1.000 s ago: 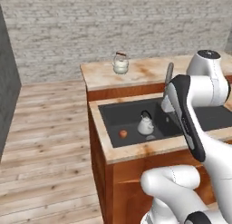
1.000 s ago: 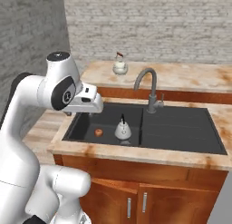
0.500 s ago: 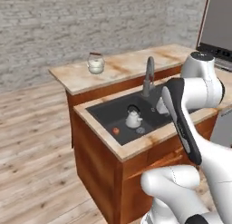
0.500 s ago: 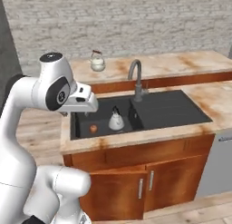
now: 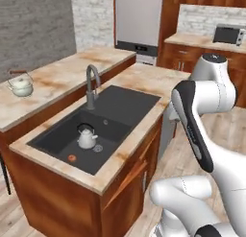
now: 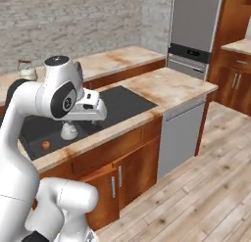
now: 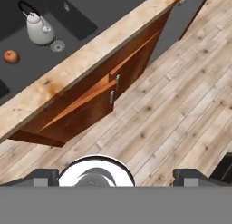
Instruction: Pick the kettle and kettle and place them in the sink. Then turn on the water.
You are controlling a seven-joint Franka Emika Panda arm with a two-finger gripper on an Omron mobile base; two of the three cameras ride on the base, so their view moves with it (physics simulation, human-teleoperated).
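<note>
The black sink [image 5: 127, 104] holds a whitish kettle with a black handle [image 5: 87, 137] [image 7: 40, 30] in its left basin, near the drain. The other kettle, with a reddish-brown handle [image 5: 21, 85] [image 6: 25, 69], stands on the far counter behind the sink. The grey arched tap [image 5: 91, 85] rises at the sink's back rim, and water is out of view. My gripper [image 7: 118, 175] is open and holds nothing. It hangs over the floor in front of the cabinets, well away from both kettles. In the right base view my hand [image 6: 90, 108] partly covers the kettle in the sink [image 6: 68, 132].
A small red apple [image 5: 71, 158] [image 7: 11, 56] lies in the sink's front corner. A cabinet door [image 7: 81, 105] below the counter stands slightly ajar. A grey dishwasher front [image 6: 179, 133], a steel fridge [image 5: 137, 20] and a microwave [image 5: 228, 34] stand to the right, with wooden floor in front.
The whole picture has swung: the base has moved, so the sink now sits to the left and the fridge has come into view. Kettles and apple keep their places, and the gripper stays open.
</note>
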